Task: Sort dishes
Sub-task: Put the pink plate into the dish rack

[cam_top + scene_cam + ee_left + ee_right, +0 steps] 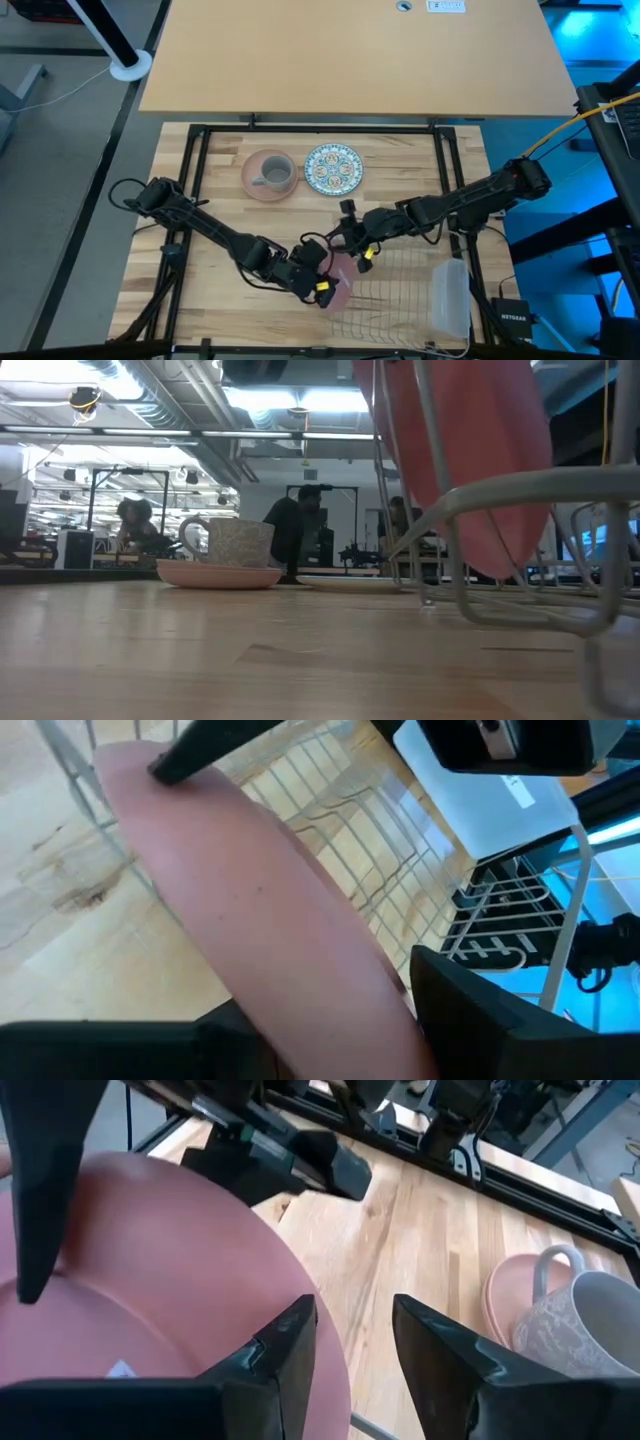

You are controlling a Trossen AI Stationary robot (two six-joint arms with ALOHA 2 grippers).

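- High view: the left gripper [322, 291] and right gripper [352, 250] met over one pink plate [340, 280] at the wire rack [400, 295]; beyond it on the desk [215, 200], the grey mug [270, 174] sat on the second pink plate [266, 188], the patterned plate [332, 168] just beside. Those three were left.
- Low view: plate held up on edge at the rack.
- Left wrist: fingers [190, 755] clasped its rim.
- Right wrist: fingers [285, 1350] straddled the rim; grip uncertain.
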